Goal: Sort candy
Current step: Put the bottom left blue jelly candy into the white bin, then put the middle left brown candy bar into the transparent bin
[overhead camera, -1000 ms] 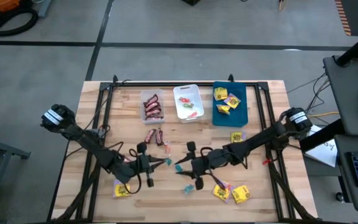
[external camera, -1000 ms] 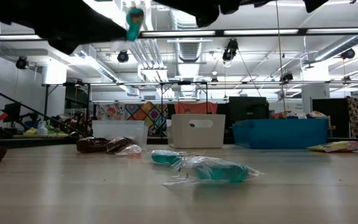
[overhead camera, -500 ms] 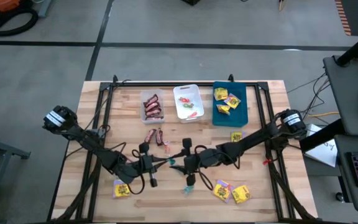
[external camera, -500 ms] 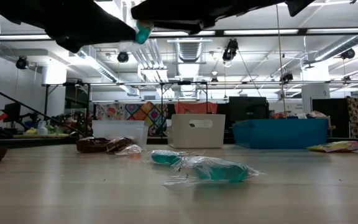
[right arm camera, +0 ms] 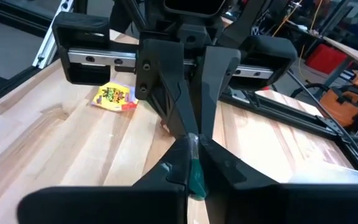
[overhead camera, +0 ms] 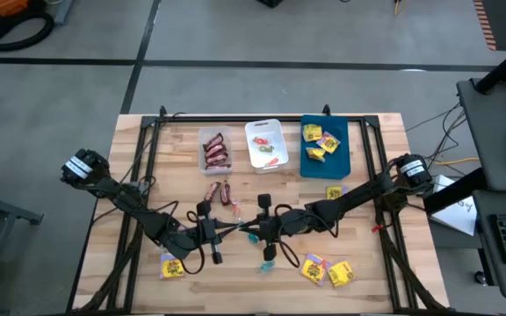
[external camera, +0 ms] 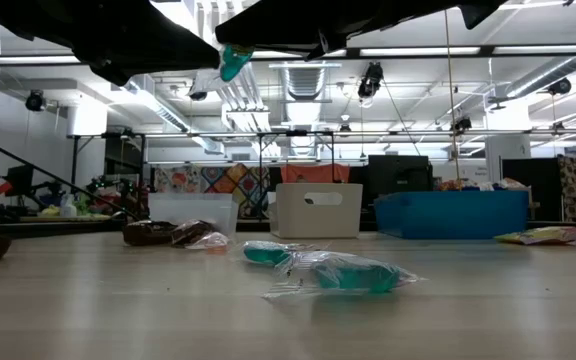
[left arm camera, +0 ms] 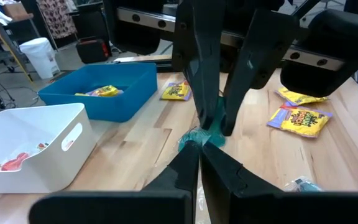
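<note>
We saw the two grippers meet tip to tip above the middle of the table [overhead camera: 174,154], both pinching one teal candy [left arm camera: 207,135] held in the air between them. The left gripper [overhead camera: 233,227] had its fingers pressed together on the wrapper's end, and the right gripper [overhead camera: 249,229] clamped the same piece from the opposite side; in the right wrist view the teal piece showed right at its closed fingertips [right arm camera: 193,163]. From the low view it hung well above the tabletop, between the two dark arms.

Just below the right gripper, on the wood, lay two more teal pieces [external camera: 333,270]. Beyond the left gripper's tip sat two dark red-brown mini bars [overhead camera: 219,191]. Behind the left gripper lay one yellow packet [overhead camera: 171,268], and beside the right arm lay two more yellow packets [overhead camera: 328,272].

Farther ahead of both grippers stood three trays: a clear tray [overhead camera: 202,139] holding mini bars, a white tray [overhead camera: 250,128] with small red and green pieces, and a blue tray [overhead camera: 344,158] with yellow packets.
</note>
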{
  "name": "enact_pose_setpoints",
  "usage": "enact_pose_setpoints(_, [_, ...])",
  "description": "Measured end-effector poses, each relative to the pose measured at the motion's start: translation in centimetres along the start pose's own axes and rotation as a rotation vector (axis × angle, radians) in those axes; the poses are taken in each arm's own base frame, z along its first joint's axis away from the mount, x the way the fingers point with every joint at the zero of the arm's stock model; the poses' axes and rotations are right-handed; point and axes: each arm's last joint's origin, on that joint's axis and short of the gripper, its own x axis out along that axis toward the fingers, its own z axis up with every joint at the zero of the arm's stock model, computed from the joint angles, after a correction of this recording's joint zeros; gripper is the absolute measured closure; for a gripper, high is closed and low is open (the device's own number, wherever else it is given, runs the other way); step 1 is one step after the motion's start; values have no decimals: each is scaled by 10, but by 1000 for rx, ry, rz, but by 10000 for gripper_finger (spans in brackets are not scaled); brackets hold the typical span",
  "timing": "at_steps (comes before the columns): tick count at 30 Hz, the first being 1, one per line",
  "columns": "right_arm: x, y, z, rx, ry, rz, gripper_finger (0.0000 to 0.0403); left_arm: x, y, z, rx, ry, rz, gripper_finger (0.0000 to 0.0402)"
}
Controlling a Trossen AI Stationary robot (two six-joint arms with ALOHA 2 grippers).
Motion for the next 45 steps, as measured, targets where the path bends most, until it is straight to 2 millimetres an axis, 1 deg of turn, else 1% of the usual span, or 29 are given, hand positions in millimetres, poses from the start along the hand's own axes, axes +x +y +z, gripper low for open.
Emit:
enact_pose_setpoints(4, [-1,0,1,-13,-2,-1,391,0,0,0,-3,0,0,400])
enact_pose_setpoints(8, [-4,-4,3,-5,12,-2,393,0,0,0,-1,1,-1,382])
enact_pose_setpoints(10, [-6,-10,4,8,40,-8,393,-1,1,0,2,5,-1,369])
enact_pose_setpoints(13, [-12,-27,4,43,97,-36,393,-3,3,1,14,21,0,349])
enact_pose_setpoints(17, [-22,-58,3,68,188,-133,393,-6,6,3,-14,39,3,330])
enact_pose_setpoints(19, [-26,-78,0,76,230,-209,393,-6,9,4,-58,47,11,327])
enact_pose_setpoints(22, [-30,-112,-9,105,286,-327,393,-9,16,8,-141,62,26,326])
enact_pose_setpoints(26, [-33,-161,-29,235,327,-471,391,-18,26,10,-202,116,46,325])
enact_pose_setpoints(28, [-35,-182,-43,313,359,-538,390,-23,32,10,-234,163,40,325])
enact_pose_setpoints(31, [-39,-205,-61,419,394,-606,389,-31,40,7,-274,265,11,325])
enact_pose_setpoints(33, [-42,-216,-68,475,389,-607,389,-37,45,4,-286,340,-11,325])
enact_pose_setpoints(36, [-45,-227,-74,517,380,-561,388,-43,49,1,-314,447,-61,325])
enact_pose_setpoints(40, [-46,-230,-75,525,379,-551,387,-48,52,-3,-310,552,-108,325])
enact_pose_setpoints(42, [-46,-230,-75,524,380,-550,379,-49,53,-4,-305,585,-129,325])
enact_pose_setpoints(45, [-46,-230,-75,524,385,-549,356,-51,54,-7,-285,640,-146,325])
